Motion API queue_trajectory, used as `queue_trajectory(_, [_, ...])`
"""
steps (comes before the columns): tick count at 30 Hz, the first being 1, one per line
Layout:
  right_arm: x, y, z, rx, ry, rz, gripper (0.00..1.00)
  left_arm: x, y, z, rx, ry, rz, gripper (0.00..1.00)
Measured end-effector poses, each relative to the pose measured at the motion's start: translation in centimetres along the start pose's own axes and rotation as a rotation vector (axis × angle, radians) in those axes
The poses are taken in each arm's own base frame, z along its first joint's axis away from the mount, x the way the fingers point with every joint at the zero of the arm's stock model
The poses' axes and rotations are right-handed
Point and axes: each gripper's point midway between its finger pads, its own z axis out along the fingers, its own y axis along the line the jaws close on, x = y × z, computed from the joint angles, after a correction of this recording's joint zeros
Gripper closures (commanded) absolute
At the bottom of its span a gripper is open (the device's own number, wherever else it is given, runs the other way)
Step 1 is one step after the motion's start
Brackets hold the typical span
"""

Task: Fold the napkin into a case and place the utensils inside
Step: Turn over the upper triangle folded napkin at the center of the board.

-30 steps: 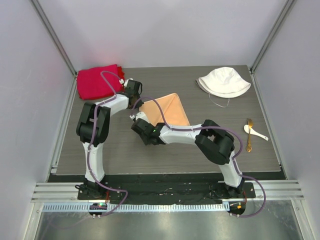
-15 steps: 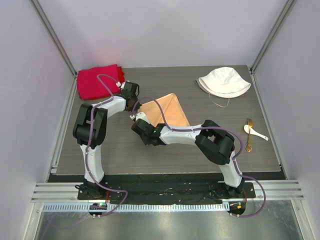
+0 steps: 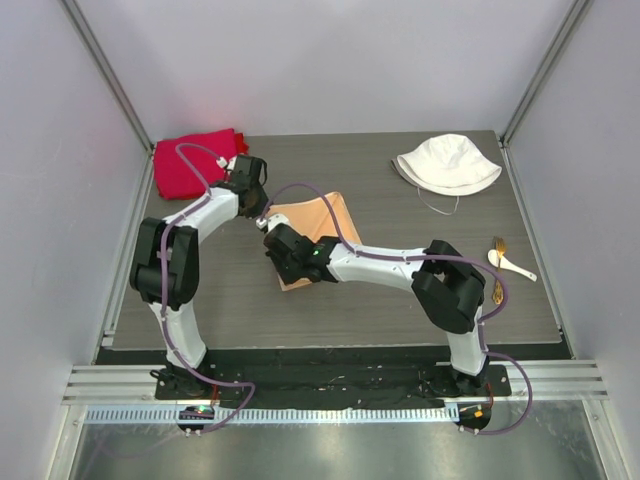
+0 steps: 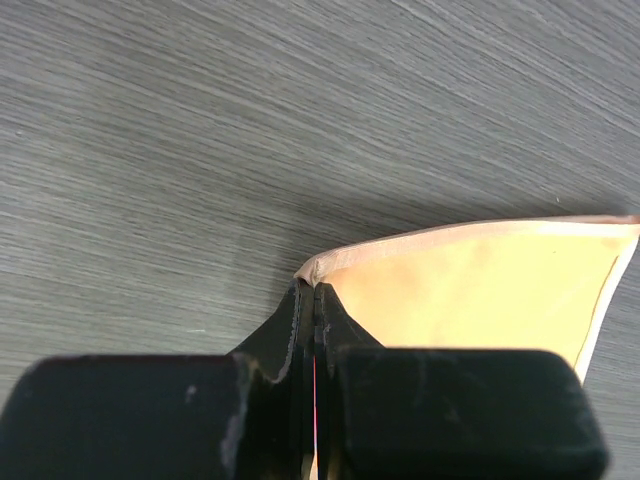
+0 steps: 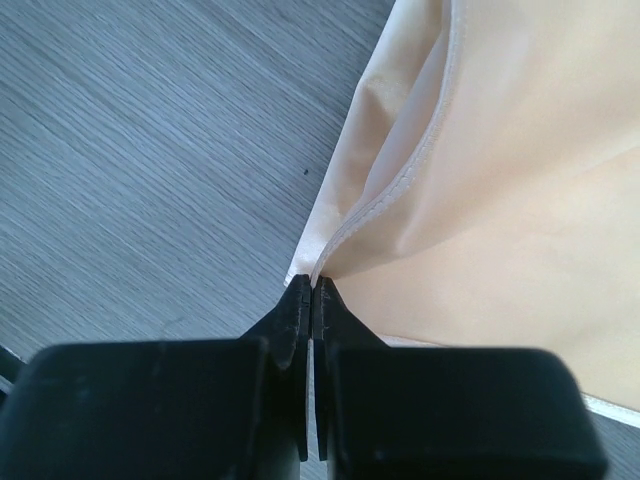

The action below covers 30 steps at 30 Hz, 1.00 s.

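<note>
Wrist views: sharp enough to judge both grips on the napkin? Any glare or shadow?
Left wrist: left tool dark and soft up close, napkin hem sharp, soft shadow beside it. Right wrist: right tool equally soft, hem stitching crisp, no glare. Top external: evenly lit, but the arms cover both grips.

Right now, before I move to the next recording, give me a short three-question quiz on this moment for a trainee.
1. True or false: the left gripper and the right gripper are both shut on the napkin.
2. Where is the white spoon? A) inside the napkin B) by the gold fork, at the right C) in the left gripper
3. Name the thing lying far left, past the left gripper.
Key: 1 true; 2 B; 3 the red cloth.
</note>
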Motion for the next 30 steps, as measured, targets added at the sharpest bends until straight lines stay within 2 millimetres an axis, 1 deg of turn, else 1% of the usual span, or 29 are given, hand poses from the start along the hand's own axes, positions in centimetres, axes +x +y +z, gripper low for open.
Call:
queue_trajectory(2, [-0.5,0.2,-0.1,-0.008,-0.010,0.002,0.99,-0.1,-0.1,-0.1,0.004,-0.001,0.000,1.00])
queue_trajectory(6, [-0.3,0.4,-0.1,-0.021,-0.001,0.002,0.91,0.2,0.0,0.0,0.006,0.009,0.003,1.00])
queue_trajectory(10, [-0.1,0.7,0.8,-0.032,0.015,-0.002,0.85,0.5,0.5,0.4,-0.006,0.020,0.002,1.00])
queue_trajectory(12, [0.5,0.8,1.7,-0.034,0.034,-0.005,0.81,0.8,0.6,0.7,-0.011,0.028,0.003,1.00])
queue_trajectory(14, [1.6,0.7,2.6,-0.029,0.065,-0.010,0.77,1.1,0.8,0.9,-0.014,0.036,0.004,1.00])
queue_trajectory(17, [2.9,0.5,3.6,-0.021,0.098,-0.012,0.66,1.2,0.8,0.9,-0.014,0.039,0.004,1.00])
queue_trajectory(18, [2.9,0.6,3.7,-0.023,0.099,-0.011,0.62,1.1,0.8,0.9,-0.015,0.038,0.004,1.00])
queue_trajectory(22, [2.8,0.7,3.7,-0.031,0.094,-0.009,0.56,1.2,0.9,0.9,-0.015,0.038,0.003,1.00])
queue_trajectory(23, [2.8,0.8,3.7,-0.032,0.093,-0.009,0.52,1.2,1.0,1.0,-0.016,0.039,0.003,1.00])
queue_trajectory(30, [2.8,0.7,3.8,-0.024,0.080,-0.008,0.50,1.6,1.3,1.1,-0.022,0.046,0.003,1.00])
